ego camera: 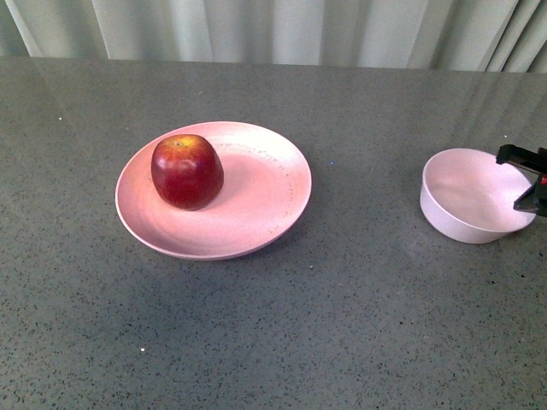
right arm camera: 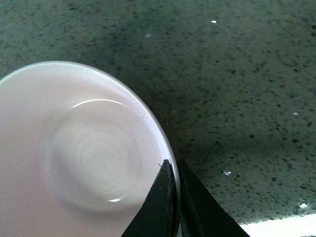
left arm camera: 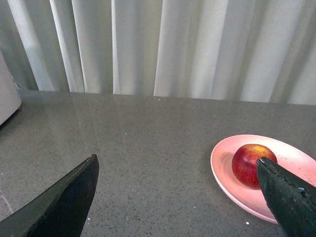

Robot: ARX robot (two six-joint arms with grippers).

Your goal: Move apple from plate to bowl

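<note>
Apple (ego camera: 187, 171) near plate's (ego camera: 256, 205) left rim

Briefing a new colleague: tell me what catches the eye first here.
A dark red apple sits on the left part of a pink plate, left of centre on the grey table. Far right, an empty bowl, the right jaws pinching its rim.

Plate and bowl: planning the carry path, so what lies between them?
Only bare table between the plate and the bowl, shown in the front view.
</note>
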